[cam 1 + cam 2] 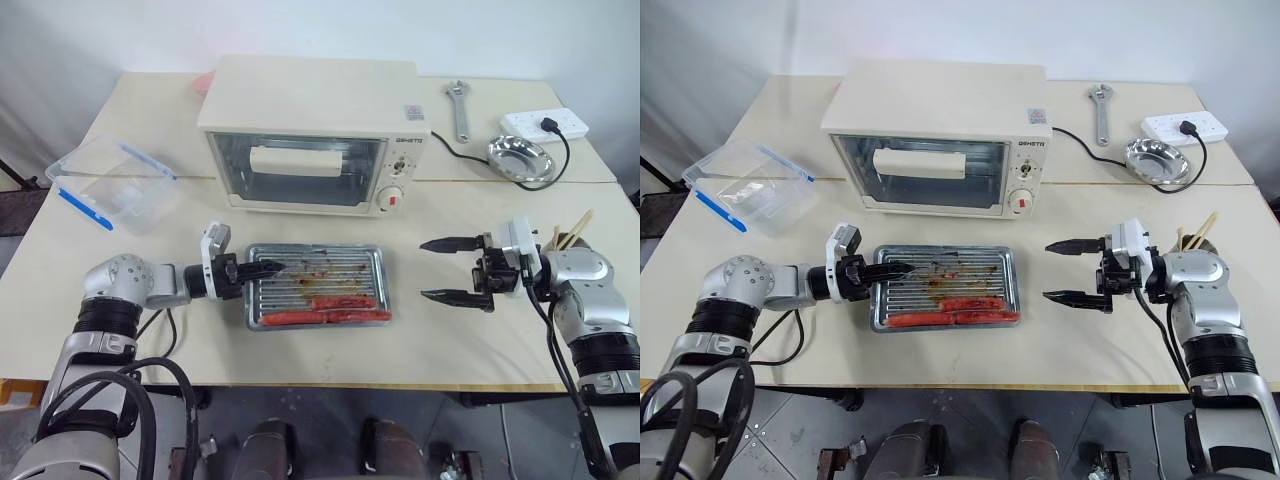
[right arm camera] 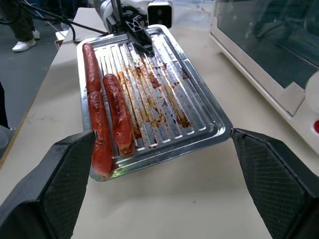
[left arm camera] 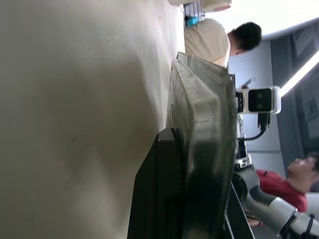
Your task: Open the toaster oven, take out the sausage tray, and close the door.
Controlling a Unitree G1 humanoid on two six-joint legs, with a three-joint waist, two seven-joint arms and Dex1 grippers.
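The sausage tray [image 1: 318, 287] was held just above the table [image 1: 470, 330], out of the toaster oven [image 1: 315, 135] and just in front of it, at the oven's six o'clock. The oven's glass door [image 1: 298, 170] stood shut, its cream handle across the window.

The left gripper [image 1: 268, 269] came in level from the tray's nine o'clock side, and its black fingers [image 1: 262, 268] were clamped together on the tray's rim at that end, one finger over the ridged bottom and the other under the edge. The red sausages [image 1: 325, 310] lay along the tray's near edge, at about five o'clock from those fingers and not touching them.

The right gripper [image 1: 455, 270] hung at the tray's three o'clock, pointing toward it, its two fingers [image 1: 452, 243] spread wide apart with nothing between them. The tray's end lay near the fingertips but clear of them, with bare table between.

A clear plastic box [image 1: 112, 183] sat at the tray's ten o'clock; a small steel dish [image 1: 519, 157] sat at its two o'clock.
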